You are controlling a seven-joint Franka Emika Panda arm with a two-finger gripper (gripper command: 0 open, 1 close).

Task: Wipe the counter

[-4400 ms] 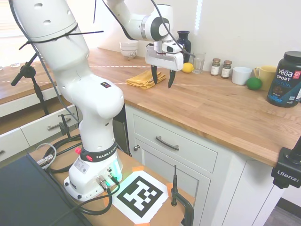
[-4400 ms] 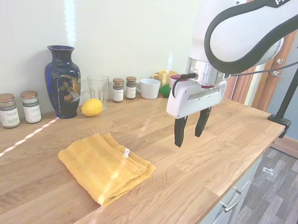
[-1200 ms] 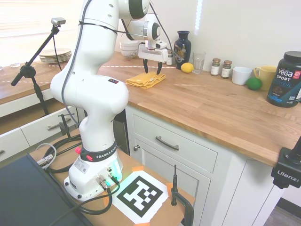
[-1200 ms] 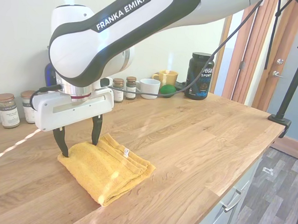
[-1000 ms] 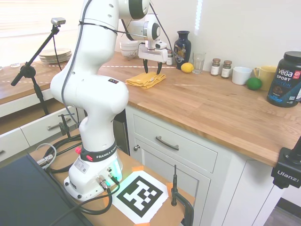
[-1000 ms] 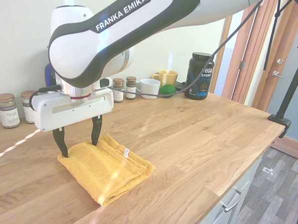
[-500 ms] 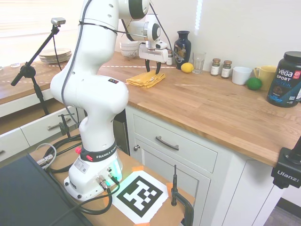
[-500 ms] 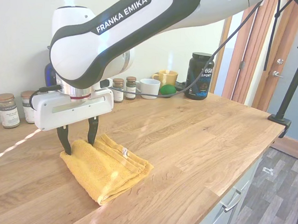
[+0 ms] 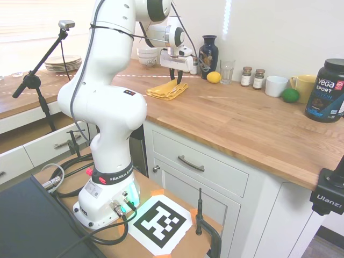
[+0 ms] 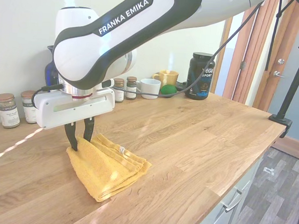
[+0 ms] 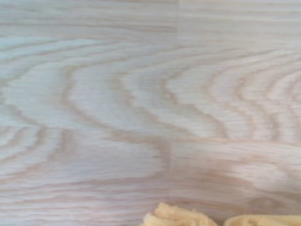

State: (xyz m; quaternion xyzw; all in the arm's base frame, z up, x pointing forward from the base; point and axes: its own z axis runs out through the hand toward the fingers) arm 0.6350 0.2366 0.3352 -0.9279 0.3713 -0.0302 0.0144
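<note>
Now you see gripper [image 10: 81, 137] pinched on yellow towel [image 10: 109, 166] corner, lower left of second exterior | counter [image 10: 198, 134] fills the frame's lower half | towel rest lies on wood

Background stuff: dark blue vase [image 9: 209, 49], lemon [image 9: 214, 77], drinking glass [image 9: 227, 71], spice jars [image 9: 252, 78], white mug [image 9: 276, 86], Vega tub [image 9: 326, 90]

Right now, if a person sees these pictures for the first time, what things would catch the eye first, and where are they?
The big white arm reaches over the counter, and its gripper pinches one edge of a folded yellow towel near the counter's front edge. Along the wall stand a dark blue vase, a lemon and small spice jars; a large black tub stands at the far end.
</note>
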